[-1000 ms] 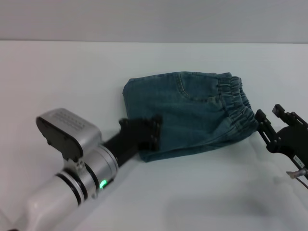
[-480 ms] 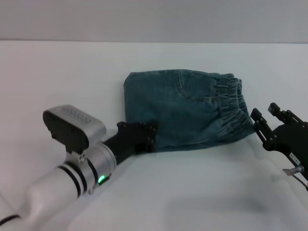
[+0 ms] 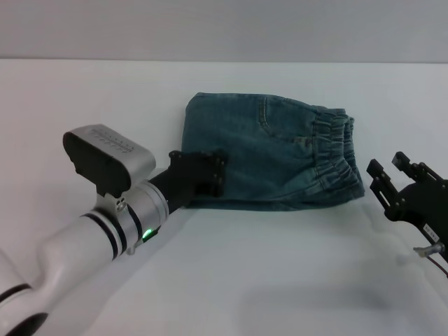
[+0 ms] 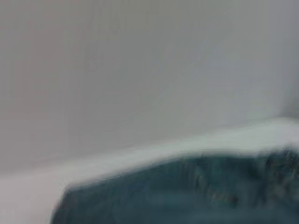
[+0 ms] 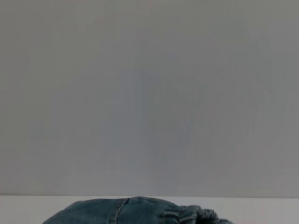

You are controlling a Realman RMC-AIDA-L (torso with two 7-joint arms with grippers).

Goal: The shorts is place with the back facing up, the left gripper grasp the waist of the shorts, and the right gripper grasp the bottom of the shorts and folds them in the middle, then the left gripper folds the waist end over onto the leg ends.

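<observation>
The blue denim shorts [image 3: 269,157] lie folded into a compact rectangle in the middle of the white table [image 3: 280,280]. The ruffled waist [image 3: 334,150] sits on top at the right end, and a smooth fold forms the left end. My left gripper [image 3: 212,173] rests against the near-left corner of the folded shorts and covers that corner. My right gripper [image 3: 390,175] hovers just right of the waist, apart from the cloth, with its prongs spread and empty. Blurred denim [image 4: 187,191] fills the left wrist view's lower part. The shorts [image 5: 140,212] also show in the right wrist view.
A plain grey wall [image 3: 224,28] rises behind the table's far edge. My left arm [image 3: 105,231] reaches in diagonally from the near left. A thin cable [image 3: 430,253] hangs under the right gripper.
The left gripper moved farther from me along the shorts' left end. The near edge of the shorts drew back and flattened. The right gripper stayed almost still.
</observation>
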